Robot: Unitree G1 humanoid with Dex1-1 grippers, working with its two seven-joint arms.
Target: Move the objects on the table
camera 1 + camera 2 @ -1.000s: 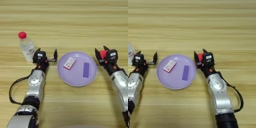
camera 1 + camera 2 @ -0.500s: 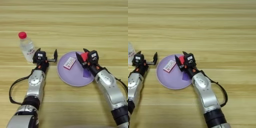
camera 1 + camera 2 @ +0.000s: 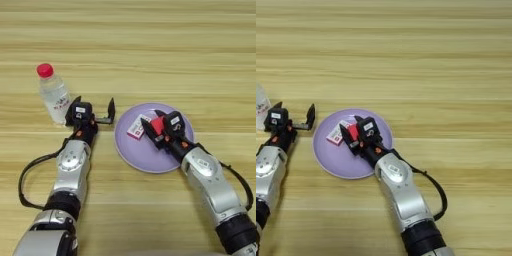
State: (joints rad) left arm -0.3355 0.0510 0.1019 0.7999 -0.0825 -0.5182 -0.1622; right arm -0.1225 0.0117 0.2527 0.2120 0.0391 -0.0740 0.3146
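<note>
Left eye view: the right gripper is seen over the lilac plate, its jaws clamped on the small red cube — the white box lies on the plate just left of them. The left gripper rests on the bench with jaws apart and empty, the bottle just beside it.

Right eye view: the red cube is held between the right jaws above the plate; the bottle is cut off at the left edge.
</note>
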